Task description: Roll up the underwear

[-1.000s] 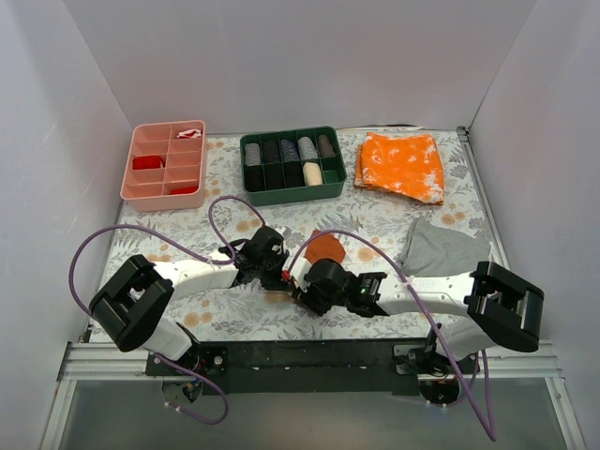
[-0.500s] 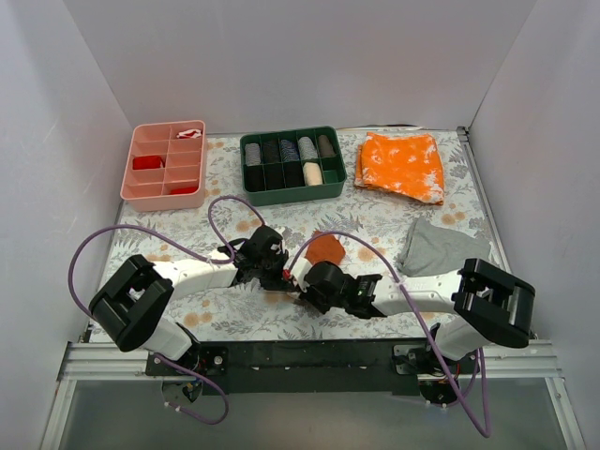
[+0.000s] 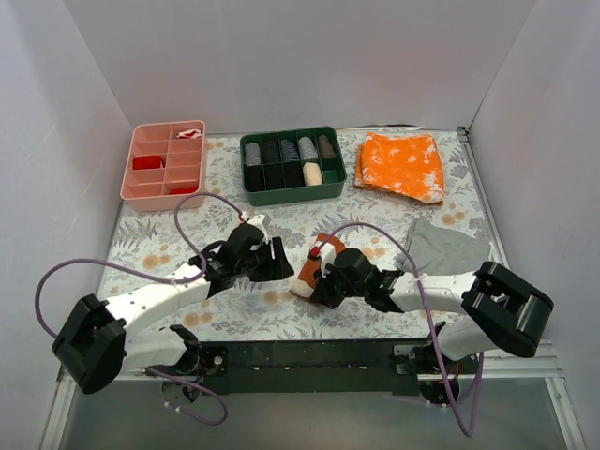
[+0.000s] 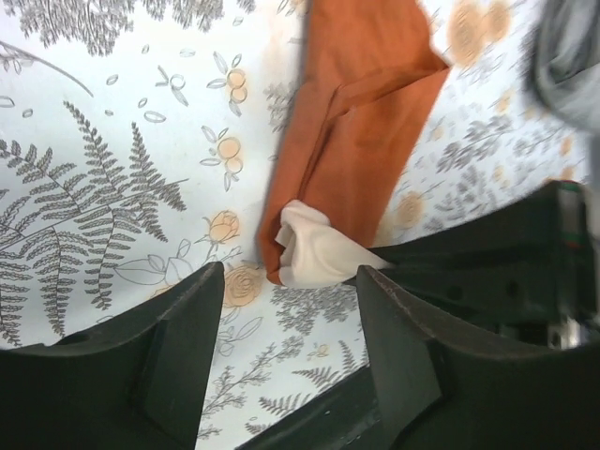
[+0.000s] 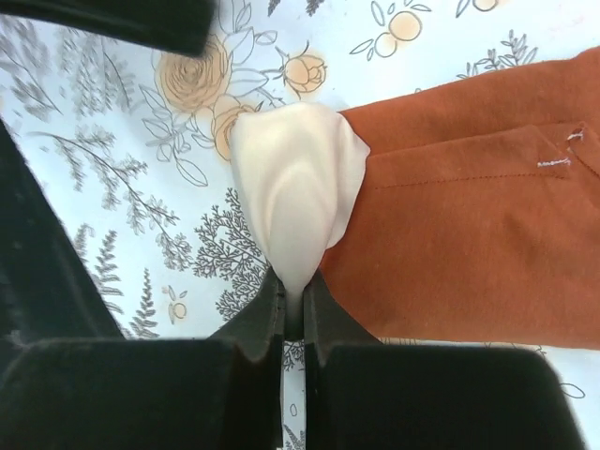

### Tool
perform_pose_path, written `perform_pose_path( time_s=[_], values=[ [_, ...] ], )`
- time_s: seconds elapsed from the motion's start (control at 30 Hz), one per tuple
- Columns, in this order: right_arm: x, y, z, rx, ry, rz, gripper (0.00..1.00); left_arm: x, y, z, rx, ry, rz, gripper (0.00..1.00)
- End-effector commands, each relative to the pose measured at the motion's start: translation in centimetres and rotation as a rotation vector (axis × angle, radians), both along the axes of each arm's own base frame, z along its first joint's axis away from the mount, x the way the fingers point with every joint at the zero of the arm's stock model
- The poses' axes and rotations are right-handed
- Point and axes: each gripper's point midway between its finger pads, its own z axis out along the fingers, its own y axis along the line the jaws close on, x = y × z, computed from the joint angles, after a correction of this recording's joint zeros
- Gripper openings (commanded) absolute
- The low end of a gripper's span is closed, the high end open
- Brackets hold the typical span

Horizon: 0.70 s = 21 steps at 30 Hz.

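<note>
1. i see the underwear lying on the floral table, near the front middle, rust side up.
2. my right gripper is pinched onto its cream end.
3. my left gripper hangs spread apart, holding nothing.

The left arm and the right arm are built from white tubular links joined by bulky black joint housings, and a thin purple cable is run loosely along each. Both are bolted to a black mounting plate set on a silver rail. The fingers are moulded in matte black, with broad, rounded outer faces.
</note>
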Motion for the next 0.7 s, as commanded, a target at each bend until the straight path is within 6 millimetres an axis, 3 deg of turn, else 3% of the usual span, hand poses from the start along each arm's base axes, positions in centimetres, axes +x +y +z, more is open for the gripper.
perform_pose_path(
  time_s=[0.0,0.07,0.1,0.13,0.2,0.37,0.67],
  values=[
    [-0.9,1.6,3.3,0.215,0.169,0.05,0.01,0.9,0.9,2.2,-0.043,-0.104,0.057,0.6],
    [0.1,1.3,3.8,0.271,0.204,0.026,0.01,0.6,0.8,2.4,-0.065,-0.118,0.039,0.62],
    [-0.3,1.2,4.0,0.3,0.272,0.019,0.01,0.6,0.6,2.8,-0.084,-0.131,0.033,0.63],
    [0.4,0.6,3.6,0.307,0.304,-0.017,0.01,0.2,0.8,2.1,-0.081,-0.124,0.023,0.63],
    [-0.1,0.5,4.1,0.357,0.364,0.017,0.01,-0.2,0.3,2.1,-0.115,-0.131,-0.008,0.65],
    [0.0,-0.5,2.4,0.359,0.502,-0.063,0.01,-1.0,-0.2,0.2,-0.143,-0.115,-0.051,0.68],
    [0.4,-1.9,-0.3,0.347,0.639,-0.166,0.01,-0.8,-2.4,-1.2,-0.197,-0.097,-0.122,0.69]
  ],
)
